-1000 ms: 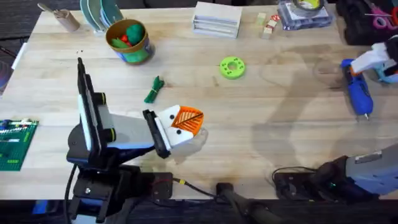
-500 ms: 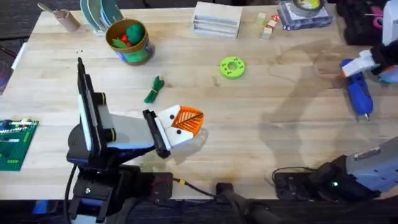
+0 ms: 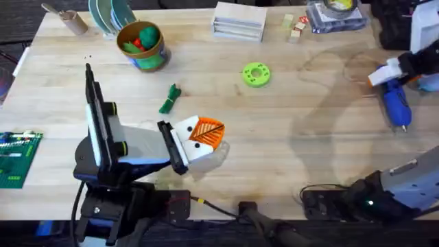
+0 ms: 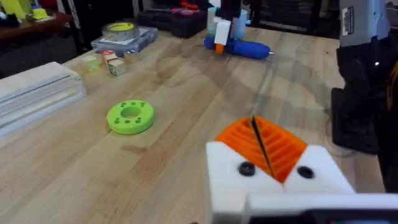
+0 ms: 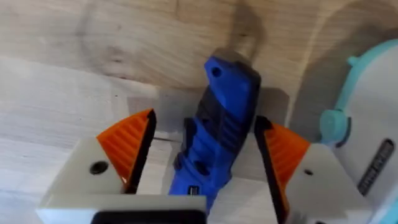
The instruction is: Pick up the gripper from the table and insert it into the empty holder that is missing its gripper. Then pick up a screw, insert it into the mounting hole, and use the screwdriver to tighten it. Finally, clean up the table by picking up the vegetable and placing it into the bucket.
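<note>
The blue-handled screwdriver [image 3: 397,104] lies at the table's far right. My right gripper [image 3: 391,74] hovers over its far end, open. In the right wrist view its orange pads [image 5: 134,144] stand on either side of the screwdriver handle [image 5: 225,121] with a gap on both sides. My left gripper [image 3: 206,132] rests low near the table's front left, shut, its orange pads pressed together [image 4: 256,140] with nothing between them. The dark green vegetable [image 3: 169,99] lies just beyond it. The yellow-rimmed bucket [image 3: 142,46] stands at the back left. A loose gripper piece, an empty holder and a screw are out of view.
A green ring with small holes [image 3: 256,74] lies mid-table. A white box [image 3: 239,20] and small blocks [image 3: 296,27] sit along the back edge, with a tape roll on a clear case [image 3: 336,14] beside them. A green circuit board [image 3: 17,156] is at the left edge.
My right gripper has shifted left over the far end of the screwdriver. The screwdriver, the left arm and the other objects have not moved.
</note>
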`<action>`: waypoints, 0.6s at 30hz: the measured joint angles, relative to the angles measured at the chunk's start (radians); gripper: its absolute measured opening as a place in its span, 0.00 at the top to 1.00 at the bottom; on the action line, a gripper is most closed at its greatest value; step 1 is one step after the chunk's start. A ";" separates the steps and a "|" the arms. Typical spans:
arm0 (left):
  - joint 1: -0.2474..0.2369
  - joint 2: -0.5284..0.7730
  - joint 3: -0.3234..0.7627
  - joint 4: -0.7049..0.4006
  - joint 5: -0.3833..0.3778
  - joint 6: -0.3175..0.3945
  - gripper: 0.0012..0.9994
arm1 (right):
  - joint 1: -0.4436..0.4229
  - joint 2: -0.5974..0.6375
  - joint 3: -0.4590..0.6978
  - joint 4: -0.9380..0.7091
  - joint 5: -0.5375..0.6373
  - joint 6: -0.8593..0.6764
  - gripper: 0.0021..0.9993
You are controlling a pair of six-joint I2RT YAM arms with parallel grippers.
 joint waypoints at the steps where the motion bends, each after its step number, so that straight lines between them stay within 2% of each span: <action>1: 0.000 0.000 0.000 0.000 0.000 0.000 0.98 | 0.000 0.006 0.000 -0.002 0.000 0.000 0.01; 10: 0.000 0.000 0.000 0.000 0.000 0.000 0.98 | 0.000 0.024 0.000 0.002 0.008 0.007 0.02; 12: 0.000 0.000 0.000 0.000 0.000 0.000 0.98 | 0.000 0.024 0.000 0.005 0.009 0.007 0.07; 15: 0.000 0.000 0.000 0.000 0.000 0.000 0.98 | -0.001 0.024 0.000 0.009 0.011 0.007 0.23; 18: 0.000 0.000 0.000 0.000 0.000 0.000 0.98 | -0.001 0.024 0.000 0.009 0.012 0.007 0.32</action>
